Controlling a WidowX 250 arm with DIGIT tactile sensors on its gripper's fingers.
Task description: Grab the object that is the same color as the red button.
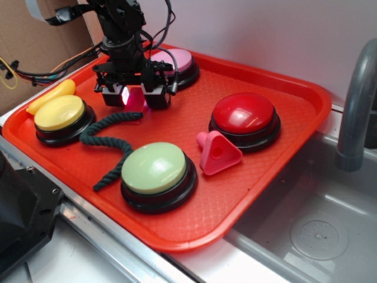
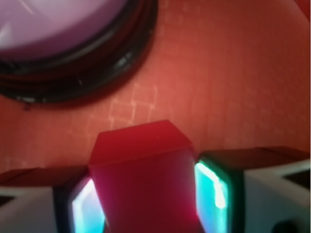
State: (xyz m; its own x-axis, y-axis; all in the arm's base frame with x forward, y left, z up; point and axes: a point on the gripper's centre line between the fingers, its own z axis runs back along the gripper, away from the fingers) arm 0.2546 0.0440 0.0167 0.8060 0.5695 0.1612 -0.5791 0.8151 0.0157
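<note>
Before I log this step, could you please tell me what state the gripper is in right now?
Gripper: shut on the small red block, with a finger pad against each side, just above the red tray.

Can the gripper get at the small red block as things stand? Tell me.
Yes, it seems so: the gripper is already down around the red block, a finger on either side, and nothing lies between.

Four dome buttons (image 1: 245, 119), one rope (image 1: 109, 144), one tray (image 1: 294, 94).
</note>
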